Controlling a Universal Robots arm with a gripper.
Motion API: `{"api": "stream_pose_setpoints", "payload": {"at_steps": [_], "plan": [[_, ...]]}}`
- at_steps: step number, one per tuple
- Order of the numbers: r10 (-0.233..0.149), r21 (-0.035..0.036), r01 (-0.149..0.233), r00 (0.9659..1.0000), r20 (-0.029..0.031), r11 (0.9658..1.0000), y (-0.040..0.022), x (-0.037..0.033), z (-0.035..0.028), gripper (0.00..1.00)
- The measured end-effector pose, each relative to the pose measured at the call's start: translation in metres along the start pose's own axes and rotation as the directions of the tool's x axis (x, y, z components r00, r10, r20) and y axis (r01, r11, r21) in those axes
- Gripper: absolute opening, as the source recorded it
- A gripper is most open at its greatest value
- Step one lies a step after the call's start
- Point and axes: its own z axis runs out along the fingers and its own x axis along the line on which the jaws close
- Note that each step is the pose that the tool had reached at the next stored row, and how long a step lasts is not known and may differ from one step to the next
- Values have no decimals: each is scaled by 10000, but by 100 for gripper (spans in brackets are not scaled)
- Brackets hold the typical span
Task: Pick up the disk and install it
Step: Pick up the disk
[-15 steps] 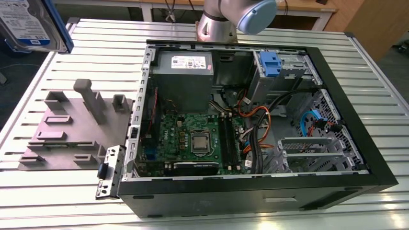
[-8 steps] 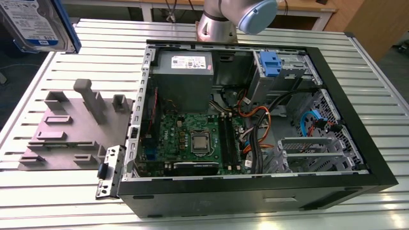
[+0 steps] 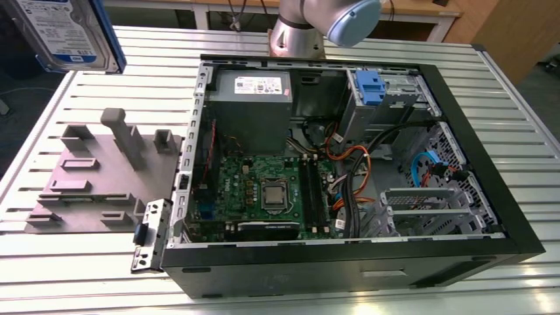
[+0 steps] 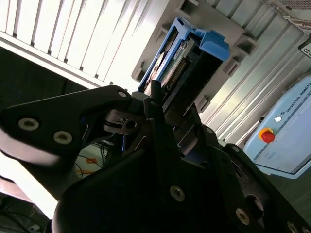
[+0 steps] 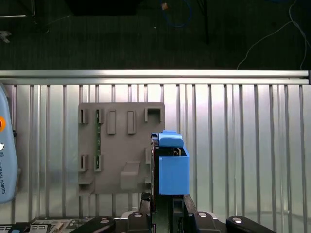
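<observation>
At the exterior view's far left, the disk (image 3: 75, 33) hangs in the air above the slatted table (image 3: 131, 92), label side towards the camera. In the first wrist view the gripper (image 5: 165, 201) has its fingers closed on the disk's end, with the grey fixture plate (image 5: 121, 145) below. Further right on the table lies the open computer case (image 3: 350, 269).

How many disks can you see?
1. The disk is held up by the gripper, at the exterior view's top left. More may hide inside the computer case.
</observation>
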Motion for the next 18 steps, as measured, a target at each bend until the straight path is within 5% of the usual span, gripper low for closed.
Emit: {"api": "stream_pose_setpoints", "payload": {"at_steps": [18], "plan": [[0, 1, 0, 10000, 0, 10000, -282, -7, -6, 35]]}}
